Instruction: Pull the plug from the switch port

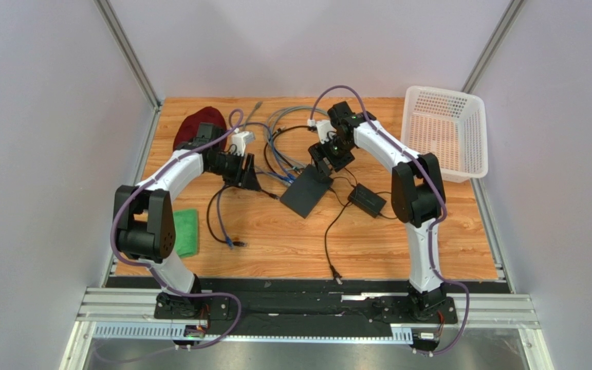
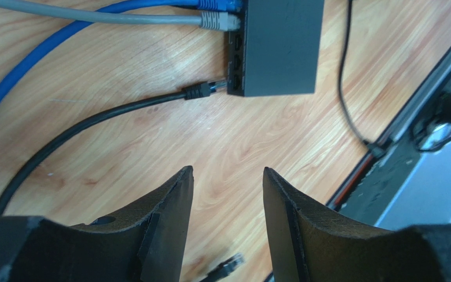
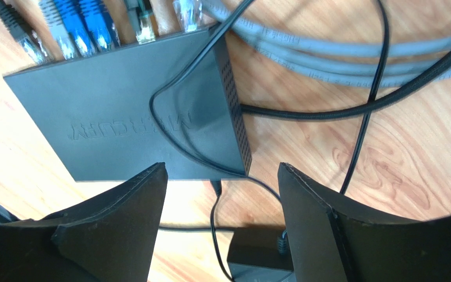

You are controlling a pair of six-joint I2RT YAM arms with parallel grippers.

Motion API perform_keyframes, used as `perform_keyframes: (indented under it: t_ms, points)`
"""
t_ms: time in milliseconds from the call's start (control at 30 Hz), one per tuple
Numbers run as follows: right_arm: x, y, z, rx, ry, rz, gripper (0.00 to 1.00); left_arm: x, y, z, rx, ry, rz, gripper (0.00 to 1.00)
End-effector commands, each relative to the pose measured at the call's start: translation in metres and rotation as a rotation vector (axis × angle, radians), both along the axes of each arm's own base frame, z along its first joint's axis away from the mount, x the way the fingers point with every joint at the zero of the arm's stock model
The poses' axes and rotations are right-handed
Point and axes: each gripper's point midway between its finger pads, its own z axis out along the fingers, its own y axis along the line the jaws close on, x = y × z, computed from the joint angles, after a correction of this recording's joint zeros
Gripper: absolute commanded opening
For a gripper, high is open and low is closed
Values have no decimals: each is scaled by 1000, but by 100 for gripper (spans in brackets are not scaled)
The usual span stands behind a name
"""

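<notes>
I am hovering my right gripper (image 3: 222,169), spread and empty, over the switch (image 3: 122,117) to brace it, while aiming my left gripper (image 2: 228,171), also spread, at the black plug (image 2: 201,90).

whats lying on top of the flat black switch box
A thin black cord loops across the top of the flat matte black switch box, over raised lettering. Nothing else shows there. A finger of the right end effector hides part of its near edge.

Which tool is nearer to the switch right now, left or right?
Right. The right tool hangs right at the switch, one corner showing between its jaws. The left tool faces the switch's plugged edge from farther off, the black plug and its cable between them.
</notes>
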Motion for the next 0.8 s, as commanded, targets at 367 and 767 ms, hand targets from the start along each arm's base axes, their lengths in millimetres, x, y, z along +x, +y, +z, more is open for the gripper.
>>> perform_keyframes:
  t_ms: [367,767]
  points:
    - [-106,-81,4,-163,-45,138,34,61,1,-15,80,-95,-34,34]
    - [-64,-155,-15,-372,24,-37,7,78,-66,-40,-39,-51,-95,0]
